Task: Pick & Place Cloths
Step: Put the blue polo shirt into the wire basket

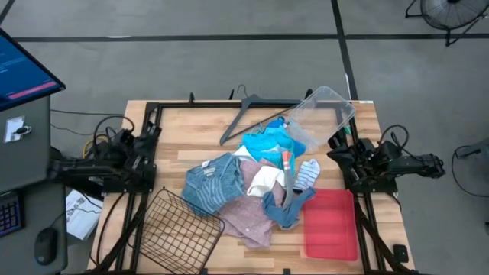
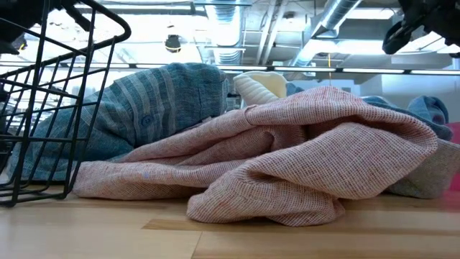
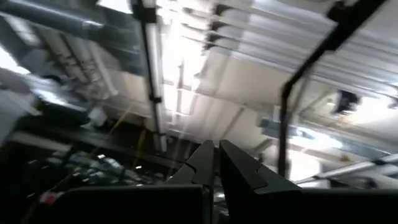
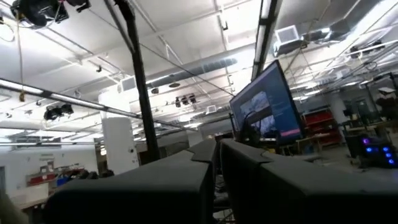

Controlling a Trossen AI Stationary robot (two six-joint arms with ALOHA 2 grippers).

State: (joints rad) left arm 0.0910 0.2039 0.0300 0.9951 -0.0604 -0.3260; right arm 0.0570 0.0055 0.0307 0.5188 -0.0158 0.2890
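The cloths lie in a heap at the table's middle. It holds a blue denim shirt [image 1: 208,187], a dusty pink cloth [image 1: 248,218], a bright turquoise cloth [image 1: 269,143], a white cloth [image 1: 263,182], a striped sock [image 1: 309,174] and a grey-blue piece [image 1: 289,206]. In the low view the pink cloth [image 2: 302,151] is in front and the denim [image 2: 144,115] behind it. My left gripper [image 3: 216,155] is shut at the table's left edge [image 1: 147,149] and tipped upward at the ceiling. My right gripper [image 4: 219,152] is shut at the right edge [image 1: 345,155], also tipped upward. Both are clear of the heap.
A black wire basket [image 1: 179,229] lies tilted at the near left, beside the denim. A clear plastic bin [image 1: 322,114] is at the far right, and a grey hanger [image 1: 252,111] at the far middle. A red tray [image 1: 330,223] lies at the near right.
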